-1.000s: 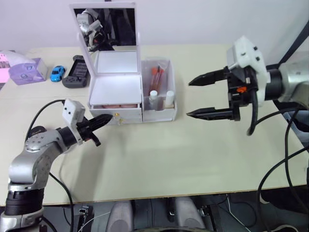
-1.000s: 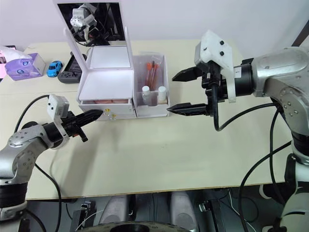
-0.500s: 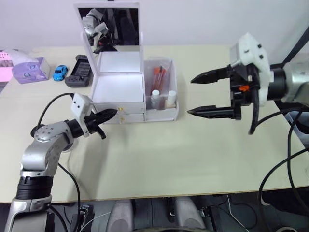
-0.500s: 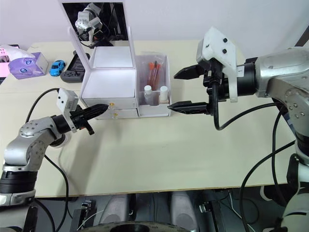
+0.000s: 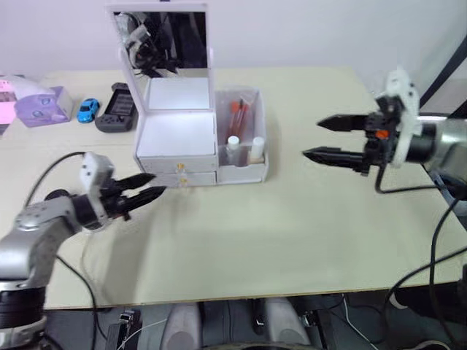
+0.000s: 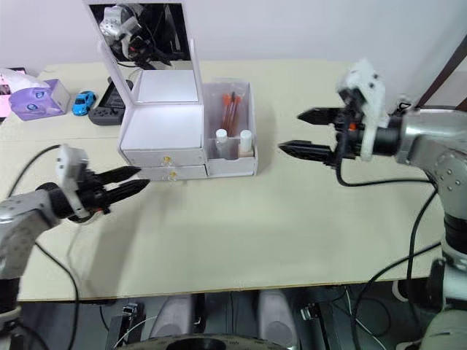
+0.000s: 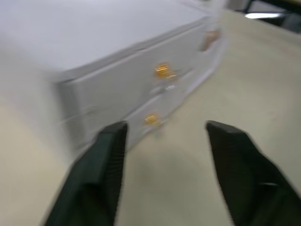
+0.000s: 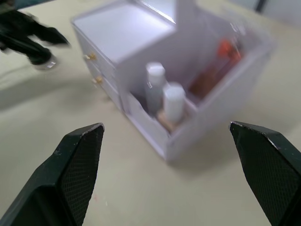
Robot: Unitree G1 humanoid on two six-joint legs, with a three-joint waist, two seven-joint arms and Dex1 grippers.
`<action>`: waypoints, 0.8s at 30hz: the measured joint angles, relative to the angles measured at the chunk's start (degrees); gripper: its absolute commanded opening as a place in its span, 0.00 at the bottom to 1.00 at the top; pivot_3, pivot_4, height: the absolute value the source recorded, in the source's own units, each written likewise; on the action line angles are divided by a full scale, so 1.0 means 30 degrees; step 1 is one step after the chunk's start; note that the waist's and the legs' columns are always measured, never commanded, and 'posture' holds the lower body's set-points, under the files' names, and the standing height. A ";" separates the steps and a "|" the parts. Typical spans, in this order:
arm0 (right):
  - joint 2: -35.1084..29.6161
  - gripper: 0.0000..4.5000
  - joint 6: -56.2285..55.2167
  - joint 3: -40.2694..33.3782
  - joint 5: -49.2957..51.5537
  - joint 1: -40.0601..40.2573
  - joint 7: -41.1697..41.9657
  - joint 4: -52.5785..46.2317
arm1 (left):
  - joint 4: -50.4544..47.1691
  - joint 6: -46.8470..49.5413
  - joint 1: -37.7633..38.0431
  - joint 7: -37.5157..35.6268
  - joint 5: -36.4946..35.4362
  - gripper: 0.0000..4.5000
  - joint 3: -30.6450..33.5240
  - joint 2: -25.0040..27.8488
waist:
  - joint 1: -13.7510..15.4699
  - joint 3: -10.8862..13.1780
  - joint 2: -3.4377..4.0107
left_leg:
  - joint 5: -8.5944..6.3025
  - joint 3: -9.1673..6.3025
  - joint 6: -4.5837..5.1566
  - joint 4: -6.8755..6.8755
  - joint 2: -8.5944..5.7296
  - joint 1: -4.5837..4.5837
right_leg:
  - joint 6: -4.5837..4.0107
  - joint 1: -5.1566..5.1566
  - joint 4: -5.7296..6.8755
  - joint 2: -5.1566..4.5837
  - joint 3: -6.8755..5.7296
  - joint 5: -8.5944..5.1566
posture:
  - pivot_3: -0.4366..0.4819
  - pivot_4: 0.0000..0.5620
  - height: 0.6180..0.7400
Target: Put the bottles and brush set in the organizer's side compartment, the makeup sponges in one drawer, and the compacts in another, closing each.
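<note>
Your left gripper [image 5: 146,187] has backed off the drawer front, and your right gripper [image 5: 319,138] has pulled away toward 3 o'clock. Both sets of fingers are spread apart and hold nothing. The organizer [image 5: 177,138] now has both drawers [image 7: 141,99] pushed in; two bottles [image 8: 163,98] and the brushes [image 5: 238,114] sit in its side compartment.

— What does everything stand on?
— A pale beige table [image 5: 292,240], its surface evenly lit.

— And behind it?
— A plain white wall [image 5: 306,33] along the far edge. On the far left lie a purple tissue box [image 5: 40,108], a small blue toy car [image 5: 87,110] and a dark handheld console [image 5: 115,109].

— Below the near edge?
— Dark floor and cables [image 5: 408,306].
</note>
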 measured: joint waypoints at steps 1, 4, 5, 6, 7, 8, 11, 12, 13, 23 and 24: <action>0.0178 1.00 -0.0781 -0.0469 -0.0353 0.1141 -0.0082 0.0108 | 0.0521 -0.0259 -0.0107 -0.0112 0.0070 0.99 0.0421 0.0325 | 0.0025 0.0006 0.0017 | 0.0000 0.0007 0.0000 0.0001 -0.0013 -0.0007 | 0.0000 -0.0001 -0.0002 -0.0018 0.0003 0.0001 | 0.48 0.27 0.91; 0.0961 1.00 -0.4215 -0.2103 -0.2047 0.4726 -0.0110 0.1425 | 0.3195 -0.1884 -0.0434 -0.0107 0.0888 0.99 0.1738 0.1206 | 0.0113 0.0000 0.0002 | -0.0001 0.0024 -0.0001 0.0012 -0.0018 -0.0005 | 0.0010 0.0012 -0.0021 -0.0027 0.0006 -0.0005 | 0.48 0.27 0.91; 0.1316 1.00 -0.4967 -0.2590 -0.2397 0.5360 -0.0181 0.2015 | 0.4026 -0.2345 -0.0430 -0.0141 0.1116 0.99 0.2114 0.1466 | 0.0077 0.0000 0.0004 | -0.0001 0.0029 -0.0001 0.0017 -0.0019 -0.0004 | 0.0010 0.0013 -0.0021 -0.0032 0.0008 -0.0004 | 0.48 0.27 0.91; 0.1656 1.00 -0.5830 -0.3068 -0.2721 0.5813 -0.0262 0.2417 | 0.4790 -0.2777 -0.0517 -0.0184 0.1336 0.99 0.2327 0.1602 | 0.0009 0.0002 0.0014 | 0.0000 0.0032 -0.0001 0.0019 -0.0019 -0.0003 | 0.0011 0.0013 -0.0020 -0.0034 0.0009 -0.0004 | 0.48 0.27 0.91; 0.1837 1.00 -0.6842 -0.3403 -0.3035 0.6232 -0.0354 0.2761 | 0.5513 -0.3330 -0.0627 -0.0231 0.1555 0.99 0.2485 0.1617 | -0.0043 0.0006 0.0024 | 0.0000 0.0033 -0.0002 0.0015 -0.0018 0.0001 | 0.0013 0.0014 -0.0019 -0.0034 0.0010 -0.0004 | 0.48 0.27 0.91; 0.2234 1.00 -0.7839 -0.3891 -0.3332 0.6600 -0.0478 0.3074 | 0.6400 -0.3931 -0.0795 -0.0247 0.1769 0.99 0.2631 0.1647 | -0.0053 -0.0001 0.0012 | 0.0000 0.0030 -0.0001 0.0016 -0.0012 0.0007 | 0.0017 0.0013 -0.0015 -0.0024 0.0008 -0.0005 | 0.48 0.27 0.91; 0.3055 1.00 -1.0808 -0.5344 -0.4356 0.8024 -0.0978 0.4742 | 1.0169 -0.6064 -0.0777 -0.0233 0.2750 0.99 0.3215 0.2100 | -0.0165 -0.0006 0.0004 | -0.0001 0.0028 -0.0001 -0.0025 0.0002 0.0025 | 0.0019 0.0003 -0.0008 -0.0002 0.0006 -0.0007 | 0.48 0.27 0.91; 0.3151 1.00 -1.1374 -0.5537 -0.4673 0.8451 -0.1089 0.5120 | 1.1058 -0.6640 -0.0638 -0.0222 0.2989 0.99 0.3490 0.2179 | -0.0196 -0.0005 0.0005 | -0.0002 0.0032 -0.0001 -0.0031 0.0004 0.0025 | 0.0015 -0.0005 -0.0008 -0.0002 0.0006 -0.0006 | 0.48 0.27 0.91; 0.3285 1.00 -1.2098 -0.5660 -0.5045 0.8906 -0.1248 0.5456 | 1.1910 -0.7273 -0.0540 -0.0237 0.3217 0.99 0.3613 0.2330 | -0.0195 -0.0004 0.0007 | -0.0002 0.0034 -0.0001 -0.0050 0.0004 0.0024 | 0.0013 -0.0012 -0.0009 -0.0005 0.0006 -0.0005 | 0.48 0.27 0.91; 0.3622 1.00 -1.5236 -0.5999 -0.6117 0.8846 -0.1642 0.8030 | 1.4181 -0.9299 -0.0352 -0.0303 0.3535 0.99 0.4329 0.2694 | -0.0129 -0.0001 0.0011 | -0.0006 0.0049 -0.0012 -0.0015 0.0008 0.0024 | 0.0025 -0.0016 -0.0014 -0.0042 0.0006 -0.0012 | 0.48 0.27 0.91; 0.3622 1.00 -1.5195 -0.5880 -0.6107 0.8509 -0.1654 0.7968 | 1.4094 -0.9302 -0.0487 -0.0245 0.3531 0.99 0.4310 0.2683 | -0.0132 -0.0001 0.0011 | -0.0006 0.0049 -0.0011 -0.0016 0.0009 0.0024 | 0.0023 -0.0018 -0.0014 -0.0041 0.0006 -0.0011 | 0.48 0.27 0.91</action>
